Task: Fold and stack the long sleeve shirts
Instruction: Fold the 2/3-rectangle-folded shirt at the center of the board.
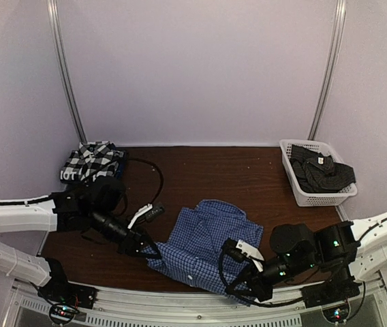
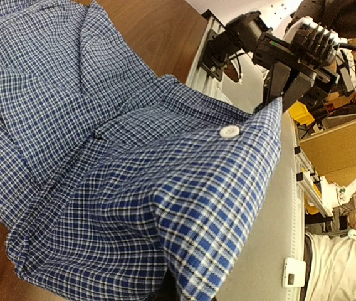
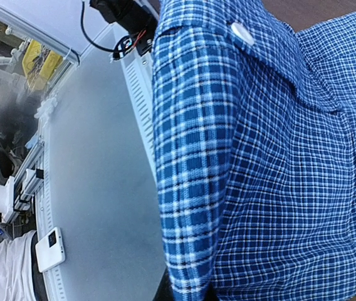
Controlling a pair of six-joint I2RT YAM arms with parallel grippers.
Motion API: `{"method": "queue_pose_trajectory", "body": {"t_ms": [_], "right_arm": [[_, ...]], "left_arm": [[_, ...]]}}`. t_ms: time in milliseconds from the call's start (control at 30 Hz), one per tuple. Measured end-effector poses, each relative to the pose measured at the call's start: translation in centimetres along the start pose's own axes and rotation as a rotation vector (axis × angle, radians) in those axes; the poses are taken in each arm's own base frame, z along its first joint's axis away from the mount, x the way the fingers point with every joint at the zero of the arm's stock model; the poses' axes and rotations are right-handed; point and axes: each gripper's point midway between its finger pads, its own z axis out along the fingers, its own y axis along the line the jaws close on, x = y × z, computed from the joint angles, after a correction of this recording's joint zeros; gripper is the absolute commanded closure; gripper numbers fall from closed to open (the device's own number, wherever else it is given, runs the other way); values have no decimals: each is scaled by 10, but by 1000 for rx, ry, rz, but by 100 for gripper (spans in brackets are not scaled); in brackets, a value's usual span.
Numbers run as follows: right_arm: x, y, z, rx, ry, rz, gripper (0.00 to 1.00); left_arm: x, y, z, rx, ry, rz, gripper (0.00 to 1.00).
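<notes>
Blue fine-check shirt: collared button-up in a cotton-look weave of blue, white and dark thread, with a white button near the lifted edge.

Location: lower centre of the overhead view, lying rumpled and partly doubled on the brown table, its near edge raised off the surface.

Handling, by judgement: light and limp, with no stiffness of its own. It sags between any two held points and creases readily. It looks neither slippery nor fragile. It is best taken at corners or along a hem, at two points well apart, so the edge stays taut for a fold.

Current hold:
- Left gripper is at the shirt's lower-left corner, jaws closed on the cloth, which drapes over them in the left wrist view.
- Right gripper is at the lower-right edge, jaws pinched tight on the hem near the button.

Other stock:
- Black-and-white plaid shirt, folded at upper left.
- Navy shirt with white letters, under the plaid one.
- Dark charcoal shirt, in the white basket at right.
</notes>
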Motion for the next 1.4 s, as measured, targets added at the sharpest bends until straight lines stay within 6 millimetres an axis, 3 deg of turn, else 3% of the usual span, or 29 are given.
{"method": "queue_pose_trajectory", "body": {"t_ms": [133,300,533,700,833,1033,1233,1400], "right_arm": [[8,24,3,-46,29,-22,100],[-4,19,-4,-16,-17,0,100],[-50,-40,-34,108,-168,130,94],[-64,-82,-50,182,-212,193,90],[-68,-114,-55,236,-214,240,84],[-67,-158,-63,319,-207,309,73],[-63,-194,-67,378,-209,368,73],[-55,-218,-62,407,-194,401,82]], "left_arm": [[12,-30,-4,35,12,41,100],[6,-34,-10,30,-14,42,100],[-25,11,0,-10,-11,-65,100],[-59,40,7,-7,-19,-89,100],[-79,65,8,1,-31,-113,100],[-86,113,11,-9,-38,-207,98],[-94,146,21,-3,-38,-267,95],[-106,163,34,19,-42,-274,92]]}}
